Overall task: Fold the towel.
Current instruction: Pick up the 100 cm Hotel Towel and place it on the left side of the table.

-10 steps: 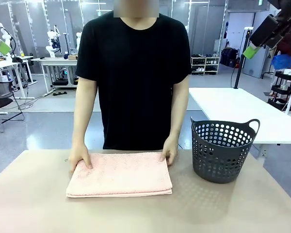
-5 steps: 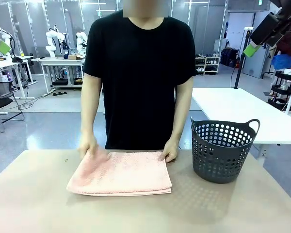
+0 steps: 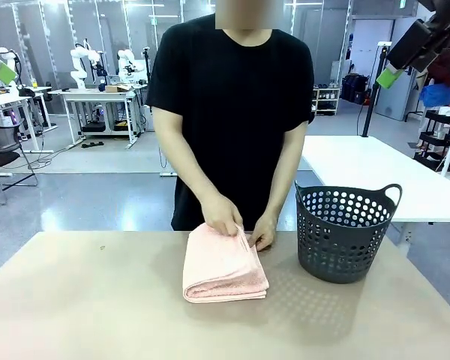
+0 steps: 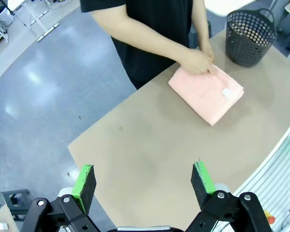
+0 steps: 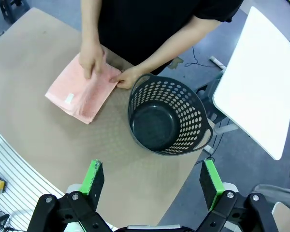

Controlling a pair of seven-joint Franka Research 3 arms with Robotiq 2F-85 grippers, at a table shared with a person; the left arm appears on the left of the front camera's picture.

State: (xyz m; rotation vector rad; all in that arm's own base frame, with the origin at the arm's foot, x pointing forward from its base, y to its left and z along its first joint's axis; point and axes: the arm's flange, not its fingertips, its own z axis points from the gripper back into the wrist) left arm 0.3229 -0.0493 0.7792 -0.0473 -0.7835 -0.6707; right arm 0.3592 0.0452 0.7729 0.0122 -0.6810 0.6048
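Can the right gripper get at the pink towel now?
Probably, at its near edge only: the towel lies clear of the basket, but the person's hands rest on its far edge.

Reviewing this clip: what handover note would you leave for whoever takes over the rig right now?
Left pincer: open, empty, high above the table.
Right pincer: open, empty, high above the basket.
Towel: on the table beside the basket, folded into a thick stack; the person's one hand on its far edge, other hand at the corner nearest the basket.
Done: towel folded.
Left: perhaps only smoothing.
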